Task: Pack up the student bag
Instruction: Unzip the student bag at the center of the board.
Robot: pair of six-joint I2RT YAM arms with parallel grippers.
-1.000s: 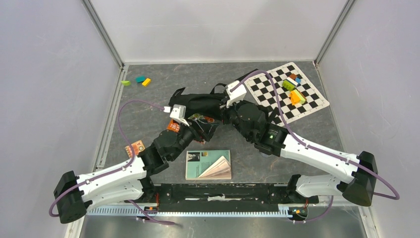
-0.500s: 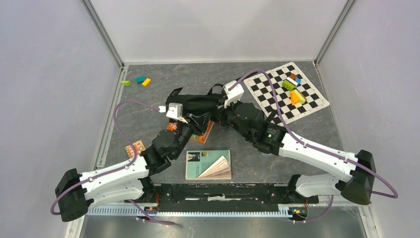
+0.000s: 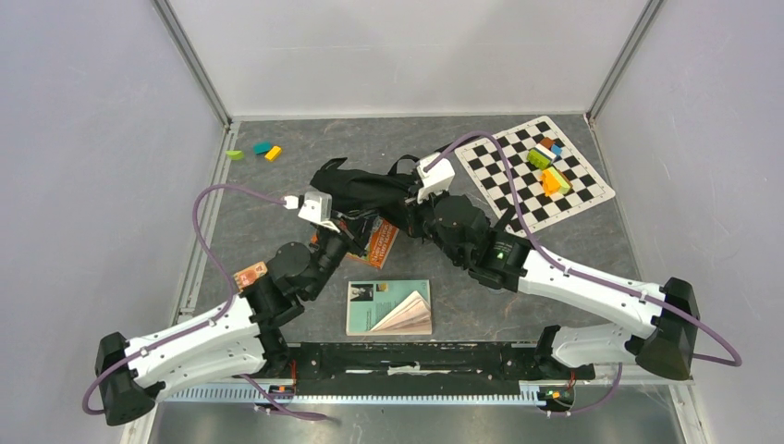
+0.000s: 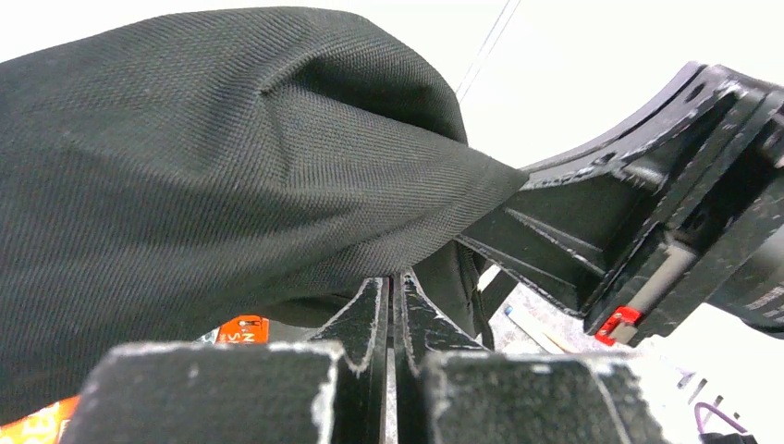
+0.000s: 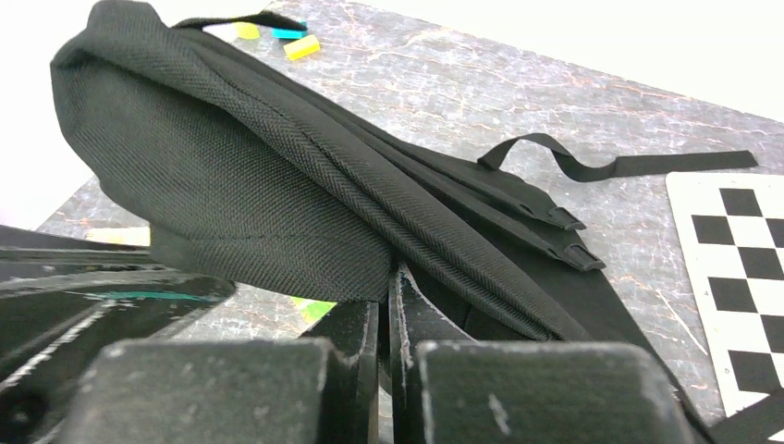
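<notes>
**Packing at an early stage.** The student bag [image 3: 362, 190], a large black soft fabric backpack, is shown crumpled at the middle of the grey speckled bench [image 3: 277, 176]. The left end effector [image 4: 392, 289] is pressed together on a fold of its cloth. The right end effector [image 5: 388, 285] is likewise pinched on its near edge. Nothing is seen inside the bag. An orange printed packet [image 3: 381, 242] at the bag's near edge and an open green paperback book [image 3: 388, 307] nearer the bases are judged yet to be loaded. A black-and-white checkered mat [image 3: 582, 185] bearing coloured blocks [image 3: 548, 169], three small blocks [image 3: 254, 150] and a small orange card [image 3: 250, 275] lie aside. The converging arms are judged to crowd the bag.
</notes>
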